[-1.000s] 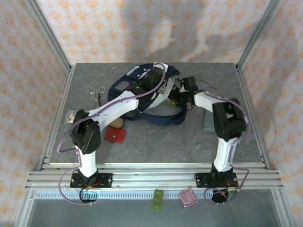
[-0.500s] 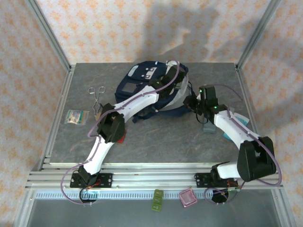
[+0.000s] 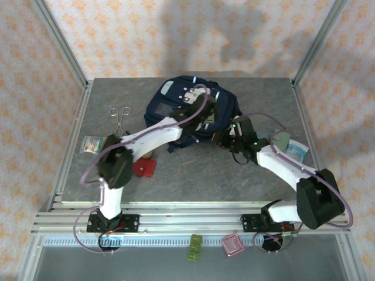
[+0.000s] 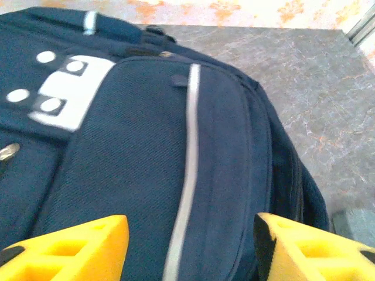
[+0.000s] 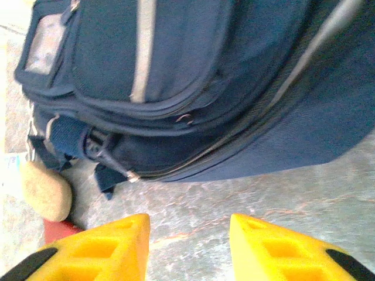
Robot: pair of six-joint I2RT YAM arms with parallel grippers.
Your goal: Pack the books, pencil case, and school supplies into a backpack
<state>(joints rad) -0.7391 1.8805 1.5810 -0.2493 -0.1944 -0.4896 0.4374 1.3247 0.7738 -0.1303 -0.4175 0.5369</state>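
Lying seemingly zipped at upper centre of the tabletop (image 3: 193, 181), the backpack (image 3: 193, 111) needs opening. Left tool (image 4: 188, 228) and right tool (image 5: 188, 225) gape empty: pin fabric, pinch the zipper pull (image 5: 131, 175) squarely.

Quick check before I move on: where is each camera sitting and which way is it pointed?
Top: above and behind the robot, looking down on the table; left arm and right arm show.
Left wrist: close over the backpack front; left pincer open at bottom.
Right wrist: low beside the backpack, facing its zips and the pencil case; right pincer open.
Shared: all three show the backpack.
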